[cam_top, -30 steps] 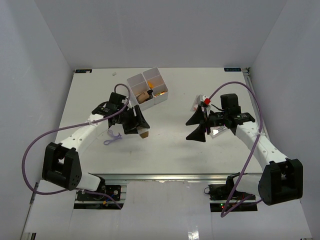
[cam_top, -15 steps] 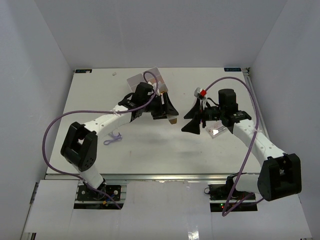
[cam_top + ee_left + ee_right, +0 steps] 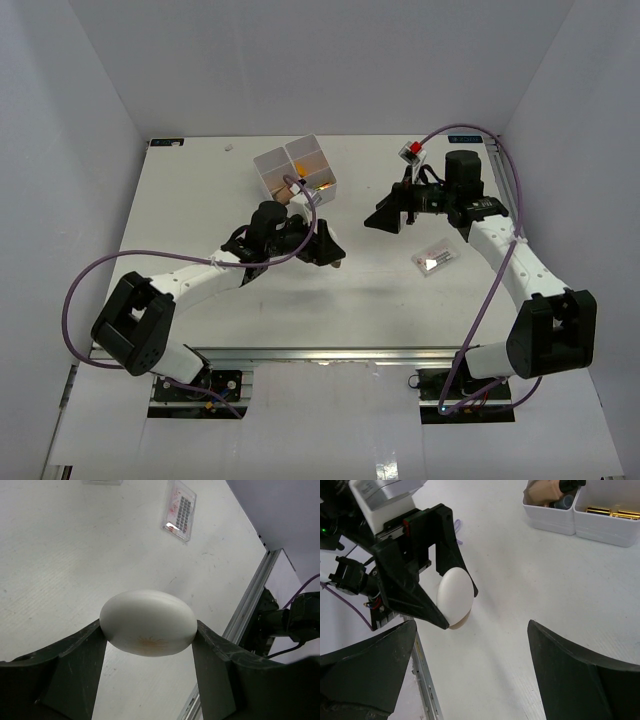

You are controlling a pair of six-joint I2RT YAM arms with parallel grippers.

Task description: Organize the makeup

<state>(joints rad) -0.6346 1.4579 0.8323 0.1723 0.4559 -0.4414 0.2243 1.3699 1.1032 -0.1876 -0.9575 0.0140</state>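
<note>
My left gripper [image 3: 326, 250] is shut on a beige egg-shaped sponge [image 3: 147, 622], held above the table's middle. The right wrist view shows the sponge [image 3: 454, 596] between the left fingers [image 3: 415, 597]. My right gripper [image 3: 388, 214] is open and empty, facing the left gripper from the right, and its jaws stand wide apart [image 3: 470, 675]. A clear pinkish packet [image 3: 435, 260] lies flat on the table below the right arm, and it also shows in the left wrist view [image 3: 179, 510]. A skin-tone dark-capped bottle [image 3: 546, 492] and gold lipsticks [image 3: 610, 513] lie in the box.
The white four-compartment box [image 3: 296, 173] stands at the back centre, just behind the left arm. The table's metal front rail [image 3: 252, 597] runs along the near edge. White walls close in the left, back and right sides.
My left gripper swung right toward the box with the sponge, then came back toward the table's middle. My right gripper rose and moved toward the back, staying open.
</note>
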